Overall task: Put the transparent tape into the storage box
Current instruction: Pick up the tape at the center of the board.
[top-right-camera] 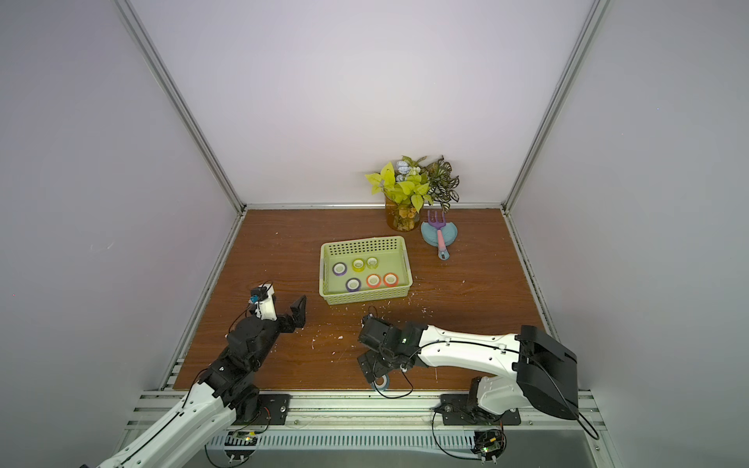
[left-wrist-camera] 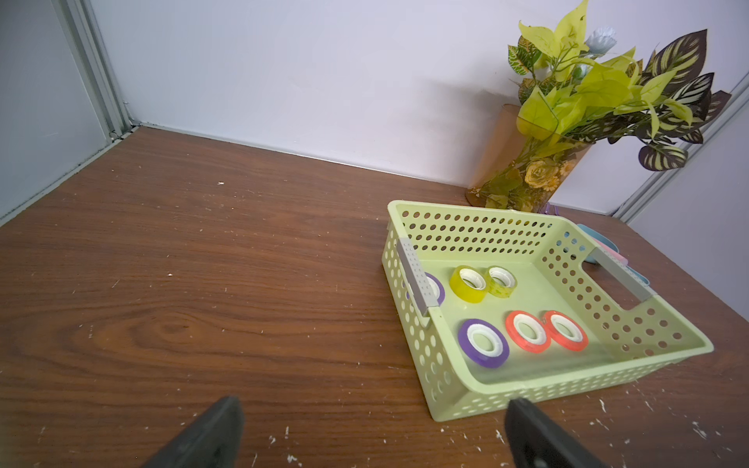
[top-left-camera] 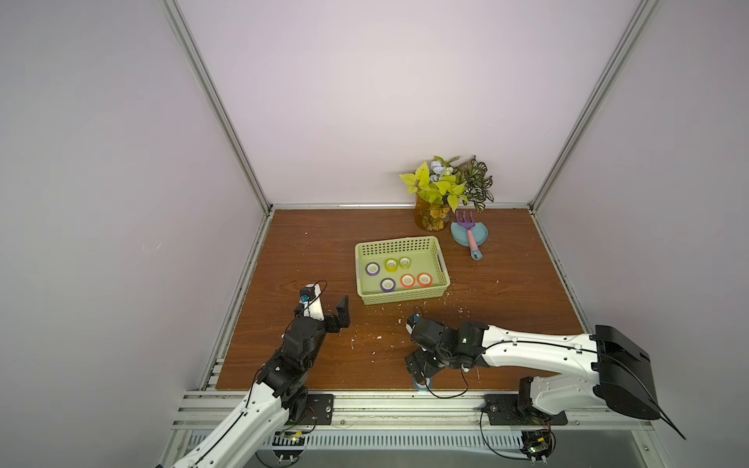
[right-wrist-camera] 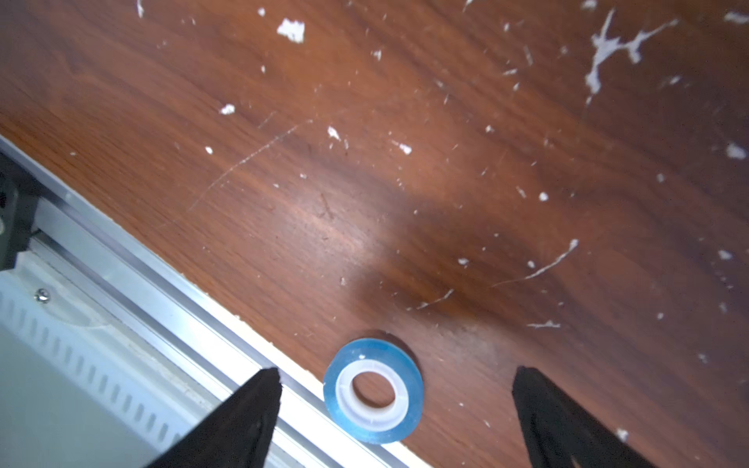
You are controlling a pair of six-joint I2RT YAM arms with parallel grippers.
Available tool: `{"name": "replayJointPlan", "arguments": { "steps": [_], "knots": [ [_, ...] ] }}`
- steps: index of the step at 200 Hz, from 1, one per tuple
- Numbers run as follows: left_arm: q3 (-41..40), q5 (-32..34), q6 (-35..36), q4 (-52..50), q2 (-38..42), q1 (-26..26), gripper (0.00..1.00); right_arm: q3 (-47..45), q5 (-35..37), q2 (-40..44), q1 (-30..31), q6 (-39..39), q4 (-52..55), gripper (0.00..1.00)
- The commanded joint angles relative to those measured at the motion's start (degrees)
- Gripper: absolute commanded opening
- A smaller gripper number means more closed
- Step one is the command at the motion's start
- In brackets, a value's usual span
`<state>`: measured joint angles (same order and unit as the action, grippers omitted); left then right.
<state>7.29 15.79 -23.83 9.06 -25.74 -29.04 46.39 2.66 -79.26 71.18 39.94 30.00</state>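
Green storage box [top-left-camera: 401, 298] holds six tape rolls [left-wrist-camera: 466, 344]; one blue roll [right-wrist-camera: 411, 385] lies on the surface [right-wrist-camera: 364, 162] between the right gripper's [right-wrist-camera: 397, 372] spread fingers. Left gripper's [left-wrist-camera: 375, 401] fingers spread too.

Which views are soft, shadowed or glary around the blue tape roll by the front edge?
Right wrist view: slightly soft overall; a dark shadow and a pale sheen lie on the table near the blue tape roll. Left wrist view: storage box crisp, left gripper tips blurred. Both top views: even light, roll tiny and half covered.
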Motion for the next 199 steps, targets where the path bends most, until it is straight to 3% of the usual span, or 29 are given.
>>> {"name": "replayJointPlan", "arguments": {
  "steps": [1, 68, 199],
  "knots": [
    [-0.7, 0.7, -0.4, -0.2, 0.5, 0.6, 1.0, 2.1, 1.5, -1.9, 2.1, 4.0, 2.4, 0.96],
    [-0.7, 0.6, -0.3, -0.2, 0.7, 0.6, 0.99, 5.4, 2.6, -7.4, 5.6, 5.8, 5.5, 0.94],
    [-0.8, 0.6, -0.3, 0.0, 0.6, 0.7, 0.99, 4.7, 2.0, -9.4, 5.7, 6.0, 6.4, 0.78]
  ]
}}
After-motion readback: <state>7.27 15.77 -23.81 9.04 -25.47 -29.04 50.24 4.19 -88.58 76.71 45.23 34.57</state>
